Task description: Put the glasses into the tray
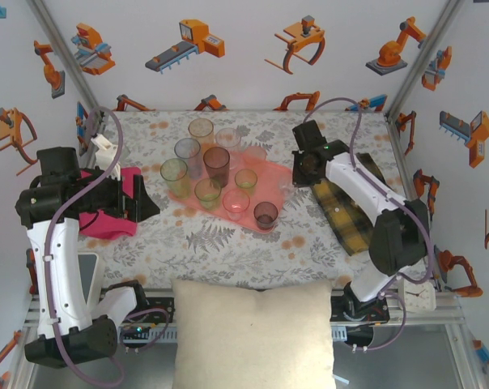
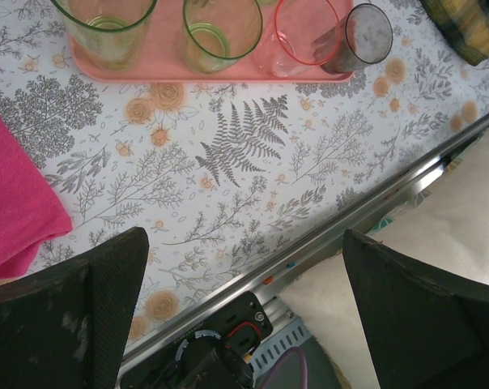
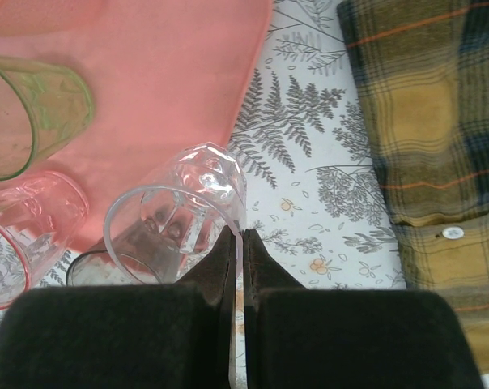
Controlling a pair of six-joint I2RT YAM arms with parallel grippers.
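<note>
Right end effector [image 3: 238,243] clamped on clear tumbler [image 3: 180,211] by its rim, for carrying; tray [image 3: 163,73] ahead-left. Left end effector [image 2: 244,243] gapes wide.

Looks like a robotics lab cell, not a home. Boxed in on three sides by white wall panels [image 1: 244,81] printed with orange cartoon robot arms, and framed by bare aluminium struts [image 1: 427,49]. Fitted with two white-and-black machines, the left arm [image 1: 54,259] and the right arm [image 1: 358,182], bolted to a metal rail [image 2: 366,211] at the near edge, with purple cables looping along each. Dressed with household props on a floral-covered bench [image 1: 220,239]: plastic glasses [image 1: 216,162], a pink tray [image 1: 270,172], a magenta cloth [image 1: 107,223], a plaid cloth [image 1: 350,215] and a cream cushion [image 1: 257,332] in front.
</note>
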